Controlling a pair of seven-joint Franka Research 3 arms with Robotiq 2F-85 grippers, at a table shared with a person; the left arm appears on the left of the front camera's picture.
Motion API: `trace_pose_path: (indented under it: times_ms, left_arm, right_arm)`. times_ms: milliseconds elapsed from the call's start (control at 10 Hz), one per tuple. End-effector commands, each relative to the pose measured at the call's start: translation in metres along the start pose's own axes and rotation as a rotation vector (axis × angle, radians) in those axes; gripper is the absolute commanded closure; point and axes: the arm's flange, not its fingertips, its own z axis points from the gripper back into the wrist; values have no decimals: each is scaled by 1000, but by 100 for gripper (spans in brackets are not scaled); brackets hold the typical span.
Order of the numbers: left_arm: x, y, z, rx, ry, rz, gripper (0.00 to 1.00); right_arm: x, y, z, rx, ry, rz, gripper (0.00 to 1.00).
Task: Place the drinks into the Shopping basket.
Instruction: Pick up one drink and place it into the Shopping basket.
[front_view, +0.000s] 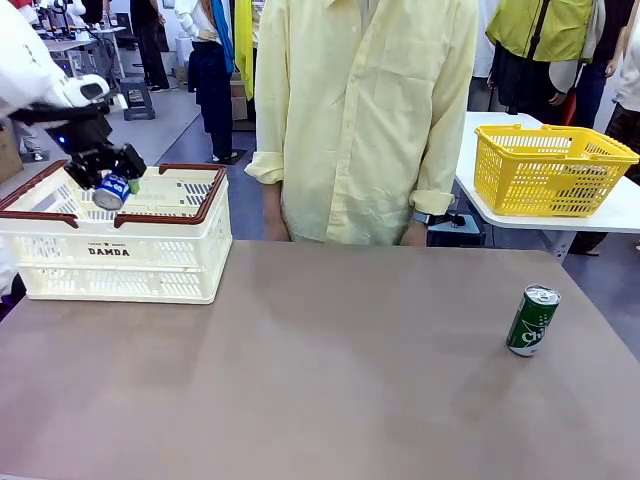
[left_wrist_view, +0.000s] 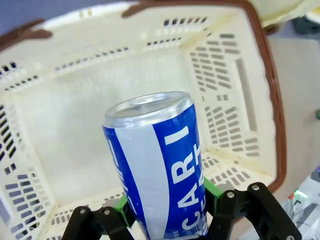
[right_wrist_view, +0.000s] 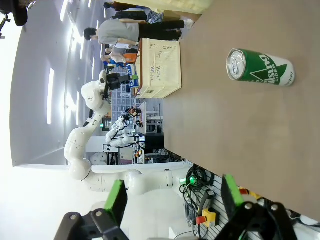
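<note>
POCARI can up close in the left wrist view, blue-and-white, pinched low on its body by the left gripper, a green pad on each side, silver top pointing into the Shopping basket
- front view: that can hangs tilted over the basket's middle, above the rim and not touching it; the basket sits on the far left of the table
- green can stands upright at the table's right, well apart from the basket, bare tabletop between
- right gripper has its jaws spread wide with nothing between them; the green can lies well ahead of it
- person in a pale yellow shirt stands at the far edge, hands partly cut off by the table
- yellow mesh basket on a white side table behind, right
- hidden: only "CARI" reads on the blue can, the rest wraps round or sits behind the fingers; in the front view the black gripper covers part of it
- green can's white lettering reads more clearly in the right wrist view than from the front
</note>
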Motion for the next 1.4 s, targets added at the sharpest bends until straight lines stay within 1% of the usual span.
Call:
trace_pose_path:
  times_ms: [0, 100, 300, 400, 700, 800, 900, 1000, 1300]
  left_arm:
    - [-7, -7, -30, 44, -18, 33, 100]
    - [-3, 0, -54, 91, -1, 41, 100]
    - [-1, 6, -85, 79, 66, 9, 100]
    - [-2, 8, -96, 119, 58, 35, 100]
    - [0, 7, -101, 138, 16, 75, 100]
    - [1, 7, -99, 140, 23, 81, 97]
    - [3, 7, -101, 135, 41, 82, 45]
    - [3, 6, -101, 142, 48, 87, 0]
    - [2, 8, -93, 133, 32, 93, 0]
  right_arm:
    - [-1, 2, 1, 1, 4, 6, 0]
    - [-1, 2, 1, 1, 4, 6, 0]
    - [-1, 2, 1, 1, 4, 6, 0]
    - [-1, 2, 1, 1, 4, 6, 0]
    - [-1, 2, 1, 1, 4, 6, 0]
    - [-1, 2, 1, 1, 4, 6, 0]
    - [-1, 2, 1, 1, 4, 6, 0]
    - [-1, 2, 1, 1, 4, 6, 0]
    - [-1, 2, 1, 1, 4, 6, 0]
